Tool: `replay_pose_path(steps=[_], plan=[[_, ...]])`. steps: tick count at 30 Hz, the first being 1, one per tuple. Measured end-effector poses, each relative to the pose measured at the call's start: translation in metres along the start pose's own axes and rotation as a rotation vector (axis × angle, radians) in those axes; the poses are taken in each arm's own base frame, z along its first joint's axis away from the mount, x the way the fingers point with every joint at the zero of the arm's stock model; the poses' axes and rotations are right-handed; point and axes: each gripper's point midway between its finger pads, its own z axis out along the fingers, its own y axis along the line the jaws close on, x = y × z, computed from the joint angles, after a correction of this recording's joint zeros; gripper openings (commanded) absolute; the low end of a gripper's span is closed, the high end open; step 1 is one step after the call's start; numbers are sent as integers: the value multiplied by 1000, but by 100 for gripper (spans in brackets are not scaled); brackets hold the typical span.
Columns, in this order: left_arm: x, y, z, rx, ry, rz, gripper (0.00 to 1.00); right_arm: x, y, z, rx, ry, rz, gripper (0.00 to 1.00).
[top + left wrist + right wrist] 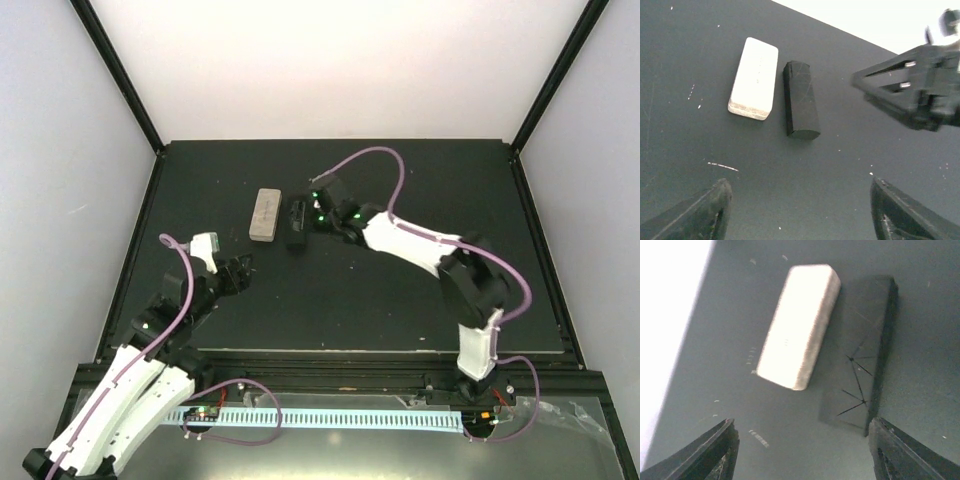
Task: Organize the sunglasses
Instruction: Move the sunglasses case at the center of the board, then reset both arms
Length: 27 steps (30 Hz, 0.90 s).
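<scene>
Black tabletop [400, 310] fills the workspace between pale walls, and on it you have only two oblong cases lying side by side, close together and parallel: a beige case [264, 215] on the left and a black case [297, 223] on the right, their long axes running roughly away from the arm bases. You will find no sunglasses in any view; my guess is they sit inside the closed cases, but nothing here confirms it. Your right gripper [312, 208] is by far the nearer, hanging just beside the black case on its right side, fingers spread wide with nothing between them. Your left gripper [240, 272] is well apart, nearer the bases, likewise spread and empty. The right wrist view puts both cases ahead of the right gripper [802, 450], the black case's [865, 355] near end by the right fingertip. The left wrist view alone shows the gap between the right gripper [910, 95] and the black case [801, 100], which the overhead view blurs together.
</scene>
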Motion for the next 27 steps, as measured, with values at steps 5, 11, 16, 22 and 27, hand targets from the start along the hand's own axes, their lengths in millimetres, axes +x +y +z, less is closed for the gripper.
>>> replay_pose_path(steps=[5,11,16,22,27], plan=[[-13,-8,-15,30,-33,51,99,-26,24,-92,-75,-131,-79,91],[-34,-22,-48,96,-113,94,99,-15,-11,-185,31,-228,-197,100],[-58,-30,-88,133,-211,126,99,-3,-61,-275,180,-372,-223,100],[-76,-35,-121,150,-292,170,99,0,-111,-372,351,-577,-156,100],[-77,-31,-129,133,-309,193,99,6,-143,-421,458,-698,-109,100]])
